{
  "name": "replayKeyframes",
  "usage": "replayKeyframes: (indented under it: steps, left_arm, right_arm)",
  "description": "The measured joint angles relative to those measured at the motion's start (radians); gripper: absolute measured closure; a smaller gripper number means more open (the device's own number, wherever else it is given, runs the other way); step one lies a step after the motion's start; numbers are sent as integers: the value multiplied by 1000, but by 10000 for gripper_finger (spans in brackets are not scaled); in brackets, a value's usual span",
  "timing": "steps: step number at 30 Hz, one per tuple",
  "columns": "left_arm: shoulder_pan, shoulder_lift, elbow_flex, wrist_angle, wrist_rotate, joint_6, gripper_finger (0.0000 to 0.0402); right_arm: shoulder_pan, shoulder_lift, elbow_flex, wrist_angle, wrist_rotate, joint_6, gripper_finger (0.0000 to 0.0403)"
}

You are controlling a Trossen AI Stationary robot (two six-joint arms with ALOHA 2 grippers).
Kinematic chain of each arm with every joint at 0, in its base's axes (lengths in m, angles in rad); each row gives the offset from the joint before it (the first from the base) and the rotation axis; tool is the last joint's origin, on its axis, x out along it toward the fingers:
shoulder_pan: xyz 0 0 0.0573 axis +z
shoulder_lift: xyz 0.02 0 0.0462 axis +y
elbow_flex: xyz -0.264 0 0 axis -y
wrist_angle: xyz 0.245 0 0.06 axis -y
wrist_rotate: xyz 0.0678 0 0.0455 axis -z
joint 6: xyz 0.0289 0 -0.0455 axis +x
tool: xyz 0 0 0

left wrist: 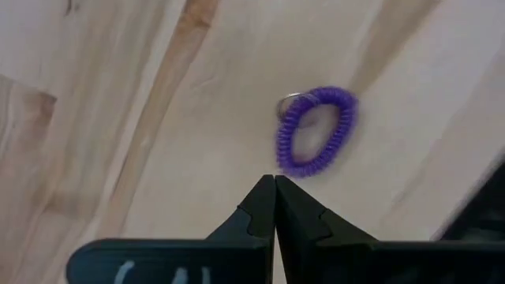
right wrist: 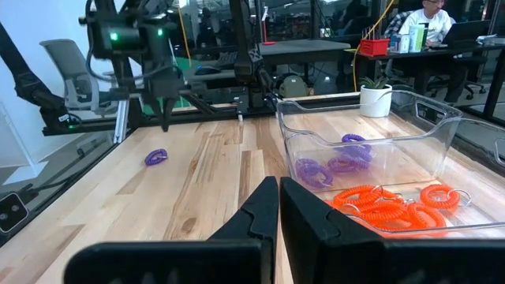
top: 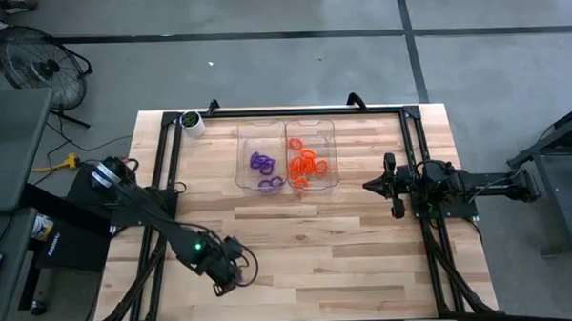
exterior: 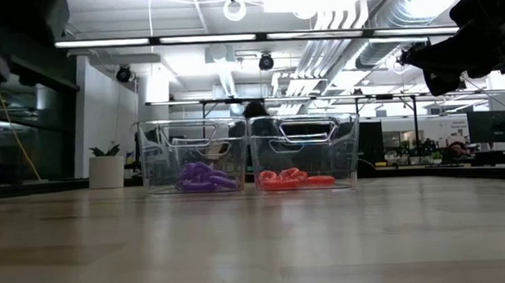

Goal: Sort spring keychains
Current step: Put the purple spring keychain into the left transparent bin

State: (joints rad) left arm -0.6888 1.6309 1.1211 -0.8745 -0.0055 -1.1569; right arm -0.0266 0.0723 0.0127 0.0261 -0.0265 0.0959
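My left fingers (left wrist: 274,207) are hovering pressed together above a purple keychain (left wrist: 316,132) lying on the tabletop (left wrist: 158,118). Unless they spread first, descending risks pushing the loop aside instead of catching it.

Two trays (top: 285,127) side by side, keychains (top: 306,165) inside, one keychain (left wrist: 316,132) below left tool (left wrist: 274,207)

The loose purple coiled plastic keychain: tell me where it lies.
The loose purple keychain lies on the bare wooden table, under the left gripper, apart from both trays.
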Motion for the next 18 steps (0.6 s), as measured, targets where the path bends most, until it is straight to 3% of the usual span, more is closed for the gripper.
replayKeyframes:
  steps: [7,18]
  left_arm:
    - [1,73,-1,41,13,25,377]
    - [1,126,-1,79,13,30,246]
  right_arm:
    - [0,0,0,0,0,0,392]
    - [0,0,0,0,0,0,392]
